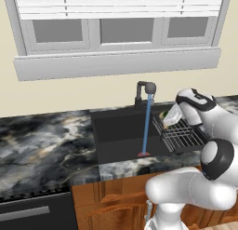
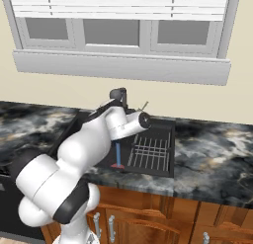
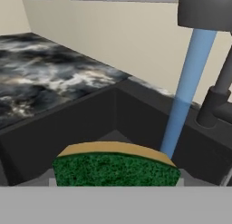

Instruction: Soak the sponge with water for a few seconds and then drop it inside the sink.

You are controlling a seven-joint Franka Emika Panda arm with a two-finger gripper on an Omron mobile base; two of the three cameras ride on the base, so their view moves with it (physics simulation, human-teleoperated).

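The sponge (image 3: 115,166), green scrub face with a yellow edge on top, sits between my gripper's (image 3: 116,181) fingers, which are shut on it. From the left base view the gripper (image 1: 166,116) holds the sponge (image 1: 163,115) over the right part of the sink (image 1: 116,131), a short way right of the water (image 1: 146,126). The light-blue water (image 3: 183,96) falls from the dark faucet (image 3: 204,10) just behind and right of the sponge, without visibly touching it. In the right base view my arm hides most of the sink; the water (image 2: 118,153) shows below it.
A silver-grey wire dish rack (image 1: 183,136) lies on the sink's right side, under my hand, and also shows as the rack (image 2: 150,151). Marble counter (image 1: 46,140) spreads to the left. A window sill (image 1: 116,64) runs along the wall behind the faucet (image 1: 145,90).
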